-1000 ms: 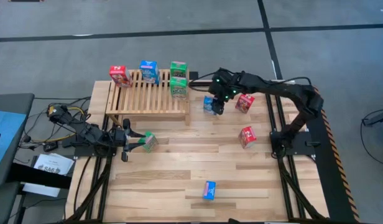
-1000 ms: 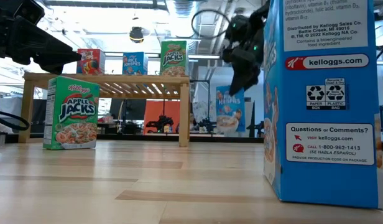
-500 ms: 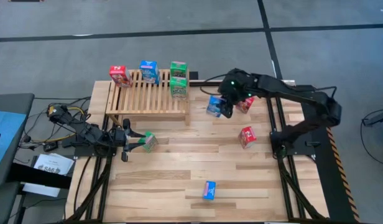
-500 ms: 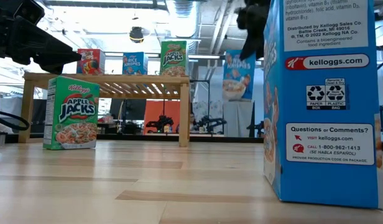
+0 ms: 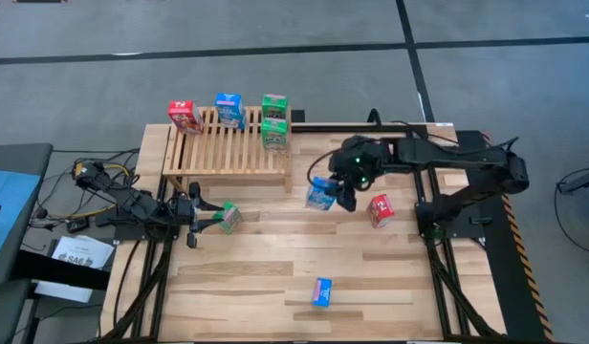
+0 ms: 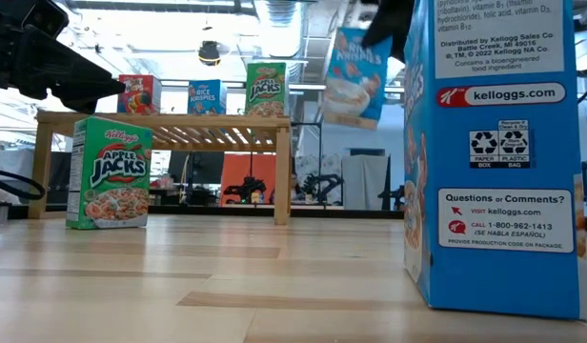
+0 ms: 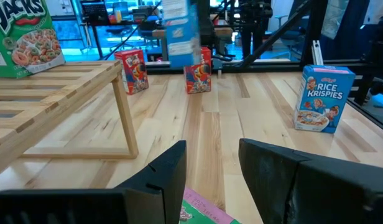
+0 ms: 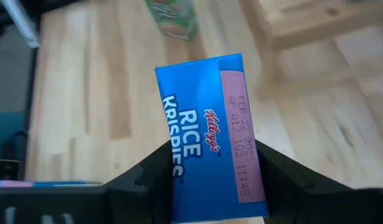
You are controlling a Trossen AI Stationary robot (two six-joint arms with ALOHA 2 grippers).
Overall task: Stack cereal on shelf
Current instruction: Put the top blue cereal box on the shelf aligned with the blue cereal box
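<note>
Table (image 5: 275, 277) (slatted shelf (image 5: 228, 153), scattered boxes (image 5: 321, 291))

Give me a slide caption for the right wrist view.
Right gripper holds a blue Rice Krispies box above the plank table.

The high view looks straight down on the whole desk (image 5: 275, 277). The low view sits at desk height, close to a blue box (image 6: 494, 152) at 3 o'clock. Both share the shelf (image 5: 232, 148).

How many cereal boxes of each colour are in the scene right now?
Red cereal box: 3 (one shows only in the left wrist view)
Blue cereal box: 3 (one held in the air by the right gripper)
Green cereal box: 3
Total: 9
</note>
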